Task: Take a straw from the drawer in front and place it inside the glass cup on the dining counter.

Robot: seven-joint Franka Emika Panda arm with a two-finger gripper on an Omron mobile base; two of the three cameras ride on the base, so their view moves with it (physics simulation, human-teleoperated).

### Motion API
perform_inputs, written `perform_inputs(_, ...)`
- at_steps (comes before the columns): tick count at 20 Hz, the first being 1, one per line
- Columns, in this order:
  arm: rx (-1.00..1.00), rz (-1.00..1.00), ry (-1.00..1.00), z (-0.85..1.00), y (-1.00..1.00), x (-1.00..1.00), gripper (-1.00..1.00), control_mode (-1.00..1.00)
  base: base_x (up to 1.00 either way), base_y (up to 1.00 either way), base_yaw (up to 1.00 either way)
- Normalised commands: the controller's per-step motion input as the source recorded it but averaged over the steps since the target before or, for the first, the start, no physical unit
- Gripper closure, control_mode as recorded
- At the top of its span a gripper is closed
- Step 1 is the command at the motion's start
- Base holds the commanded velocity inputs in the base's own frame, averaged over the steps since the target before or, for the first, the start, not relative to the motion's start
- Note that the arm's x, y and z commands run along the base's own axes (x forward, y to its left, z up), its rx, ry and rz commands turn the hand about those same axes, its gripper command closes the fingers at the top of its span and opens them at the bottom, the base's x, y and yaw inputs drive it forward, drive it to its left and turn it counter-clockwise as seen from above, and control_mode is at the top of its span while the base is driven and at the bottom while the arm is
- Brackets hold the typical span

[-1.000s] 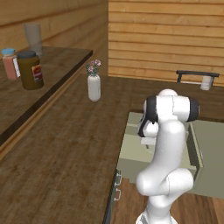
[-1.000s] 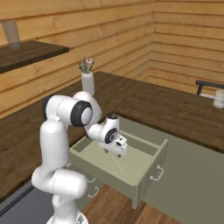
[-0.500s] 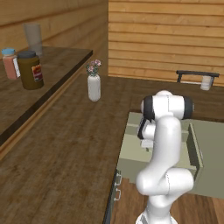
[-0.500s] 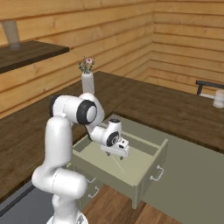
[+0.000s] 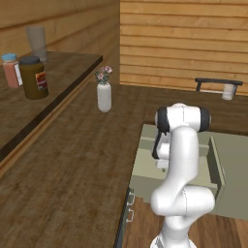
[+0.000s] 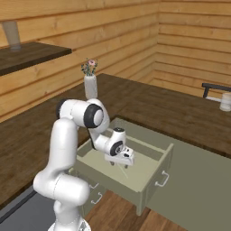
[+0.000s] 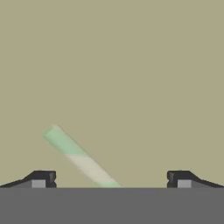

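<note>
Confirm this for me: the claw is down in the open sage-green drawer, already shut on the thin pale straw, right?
Not quite. The claw is down in the open sage-green drawer, but it is open, not shut on the thin pale straw; the hand view shows its tips wide apart with the straw lying between them.

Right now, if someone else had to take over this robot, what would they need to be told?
Gripper: open, down inside the drawer, fingertips wide apart, holding nothing.
Straw: lies on the drawer floor between the fingertips, slanted, not gripped. In the right base view it is a thin pale line under the hand.
Drawer: pulled open.
Glass cup: stands far off on the dining counter, with no straw in it.
Done: drawer open, hand lowered over the straw.
Left: close on the straw, lift it out, carry it over to the cup and put it in.
</note>
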Motion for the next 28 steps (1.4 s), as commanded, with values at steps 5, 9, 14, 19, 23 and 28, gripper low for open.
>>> perform_inputs(5,0.00,0.08,0.00,-0.29,-0.22,0.13,-1.00,-1.00,0.00,0.00,0.00)
perform_inputs(9,0.00,0.08,0.00,-0.37,-0.07,0.01,1.00,-1.00,0.00,0.00,0.00)
perform_inputs(14,0.00,0.09,0.00,-0.44,-0.02,0.00,1.00,-1.00,0.00,0.00,0.00)
perform_inputs(19,0.03,0.10,0.00,-0.45,-0.13,0.00,1.00,-1.00,0.00,0.00,0.00)
perform_inputs(23,0.01,0.10,0.00,-0.29,-0.04,0.00,1.00,-1.00,0.00,0.00,0.00)
perform_inputs(28,0.00,0.08,-0.04,-0.03,0.00,0.00,1.00,-1.00,0.00,0.00,0.00)
